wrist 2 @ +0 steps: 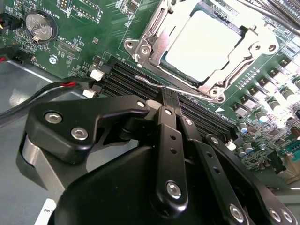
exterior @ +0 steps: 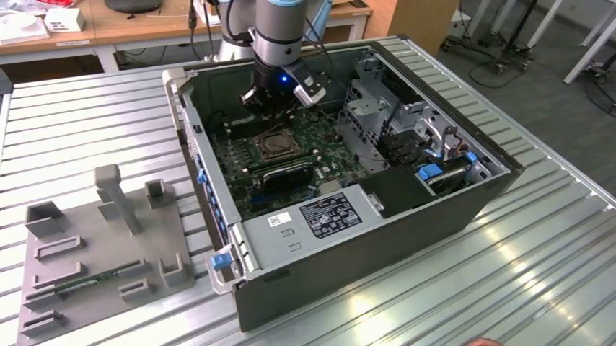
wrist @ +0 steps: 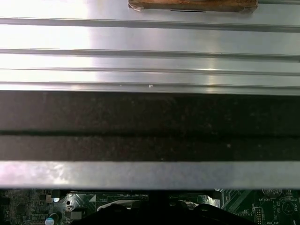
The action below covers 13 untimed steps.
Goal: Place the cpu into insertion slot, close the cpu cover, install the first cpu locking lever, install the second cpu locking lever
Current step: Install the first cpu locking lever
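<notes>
**Fingers pressed together at the edge of the socket**

Fingers point(wrist 2: 168, 126) were closed on each other in the second wrist view, pinching nothing that showed; their tips sat at the thin wire locking lever point(wrist 2: 192, 93), between the memory slots point(wrist 2: 126, 79) and the cpu cover point(wrist 2: 151, 41). The cpu point(wrist 2: 204, 44) lay in the insertion slot point(exterior: 273, 146) with the cover down around it.

The likely risks were these: the tips might slide off so slim a lever and strike the memory slots or the green board point(wrist 2: 93, 28); the lever might also miss its catch.

Contact between tips and lever could not be told; glare bleached the cpu's top; the far side of the cover ran out of view.
</notes>
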Available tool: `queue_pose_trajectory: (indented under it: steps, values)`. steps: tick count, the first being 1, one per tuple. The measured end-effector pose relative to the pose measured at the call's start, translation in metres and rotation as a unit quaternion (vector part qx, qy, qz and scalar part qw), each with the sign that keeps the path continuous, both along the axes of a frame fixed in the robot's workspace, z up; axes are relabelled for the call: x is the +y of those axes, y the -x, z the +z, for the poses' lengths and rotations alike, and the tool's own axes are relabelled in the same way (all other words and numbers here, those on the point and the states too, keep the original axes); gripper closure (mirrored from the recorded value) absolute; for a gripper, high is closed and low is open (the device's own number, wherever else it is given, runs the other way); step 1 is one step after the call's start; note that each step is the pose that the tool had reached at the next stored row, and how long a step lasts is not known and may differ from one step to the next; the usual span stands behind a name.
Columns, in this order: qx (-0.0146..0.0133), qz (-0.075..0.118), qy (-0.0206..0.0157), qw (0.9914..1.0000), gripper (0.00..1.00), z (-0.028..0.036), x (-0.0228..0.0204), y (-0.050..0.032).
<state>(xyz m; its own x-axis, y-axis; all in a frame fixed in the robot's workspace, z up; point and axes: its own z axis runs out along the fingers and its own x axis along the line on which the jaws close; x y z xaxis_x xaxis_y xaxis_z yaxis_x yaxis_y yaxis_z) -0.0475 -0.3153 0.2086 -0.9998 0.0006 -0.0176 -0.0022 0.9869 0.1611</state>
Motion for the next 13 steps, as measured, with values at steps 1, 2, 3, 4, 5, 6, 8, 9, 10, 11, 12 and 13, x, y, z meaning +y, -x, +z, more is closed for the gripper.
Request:
queue_pose_trajectory:
  steps: [1,2,3,4,5,6,8,9,10,11,12,13]
  values:
    - [0.0,0.0,-0.0001,1.0,0.89,-0.0001,0.0,0.0]
    - [-0.0001,0.0,-0.0001,1.0,0.89,-0.0002,0.0,0.0]
    - [-0.0002,0.0,-0.0003,1.0,0.89,-0.0005,0.0001,-0.0001]
    - [-0.0002,0.0,-0.0003,1.0,0.89,-0.001,0.0001,-0.0001]
    - [-0.0001,0.0,-0.0002,1.0,0.89,-0.0017,0.0001,-0.0001]
    - [-0.0001,0.0,-0.0001,1.0,0.89,-0.0025,0.0,0.0]
    - [-0.0001,0.0,-0.0001,1.0,0.89,-0.0039,0.0,0.0]
    - [-0.0001,0.0,-0.0001,1.0,0.89,-0.0046,0.0,0.0]
    - [-0.0001,0.0,-0.0001,1.0,0.89,-0.0054,0.0,0.0]
    - [-0.0001,0.0,-0.0001,1.0,0.89,-0.0063,0.0,0.0]
    - [-0.0001,0.0,-0.0001,1.0,0.89,-0.0072,0.0,0.0]
    - [-0.0001,0.0,-0.0001,1.0,0.89,-0.008,0.0,0.0]
